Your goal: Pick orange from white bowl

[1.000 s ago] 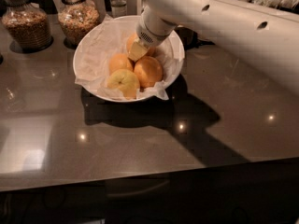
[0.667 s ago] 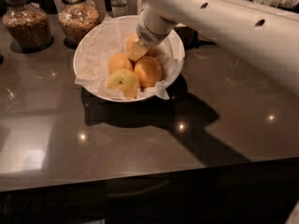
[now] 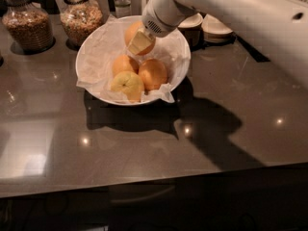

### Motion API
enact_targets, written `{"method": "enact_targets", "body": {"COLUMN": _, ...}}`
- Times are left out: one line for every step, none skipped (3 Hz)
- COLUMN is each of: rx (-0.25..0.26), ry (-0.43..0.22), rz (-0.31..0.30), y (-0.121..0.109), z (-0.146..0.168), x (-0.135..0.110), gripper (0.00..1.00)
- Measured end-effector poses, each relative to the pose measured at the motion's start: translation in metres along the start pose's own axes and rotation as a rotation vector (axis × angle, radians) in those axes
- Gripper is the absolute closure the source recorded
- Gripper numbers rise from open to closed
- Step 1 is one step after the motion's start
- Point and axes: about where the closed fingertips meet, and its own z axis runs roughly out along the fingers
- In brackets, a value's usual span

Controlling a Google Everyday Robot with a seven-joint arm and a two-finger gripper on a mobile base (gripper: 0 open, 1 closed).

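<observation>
The arm (image 3: pixel 240 13) has risen a little from the bowl (image 3: pixel 78 66), and the orange (image 3: pixel 132 32) has come up with it, top centre of the frame. The gripper (image 3: pixel 139 41) has its jaws clamped on that orange, and the arm slants in from the upper right. Two oranges (image 3: pixel 125 64) and a yellow-green fruit (image 3: pixel 127 84) lie in the paper-lined bowl. Two filled jars (image 3: pixel 28 20) stand upper left on the worktop (image 3: pixel 231 105).

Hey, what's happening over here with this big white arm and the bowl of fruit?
A robot arm is reaching into the white bowl on the dark counter. Its gripper appears to have its fingers closed on the orange at the back of the bowl. Two other oranges and a yellow-green fruit lie at the front of the bowl, untouched.
</observation>
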Motion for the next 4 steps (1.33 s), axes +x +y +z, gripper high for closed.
{"method": "enact_targets", "body": {"rx": -0.041, "ry": -0.2, "rz": -0.032, "y": 0.017, "z": -0.051, "x": -0.032, "gripper": 1.0}}
{"method": "enact_targets", "body": {"rx": -0.118, "ry": -0.355, "rz": -0.067, "y": 0.047, "z": -0.097, "x": -0.048, "gripper": 1.0}}
{"method": "enact_targets", "body": {"rx": -0.192, "ry": -0.48, "rz": -0.142, "y": 0.104, "z": -0.148, "x": -0.067, "gripper": 1.0}}
{"method": "enact_targets", "body": {"rx": -0.28, "ry": -0.557, "rz": -0.243, "y": 0.188, "z": -0.185, "x": -0.082, "gripper": 1.0}}
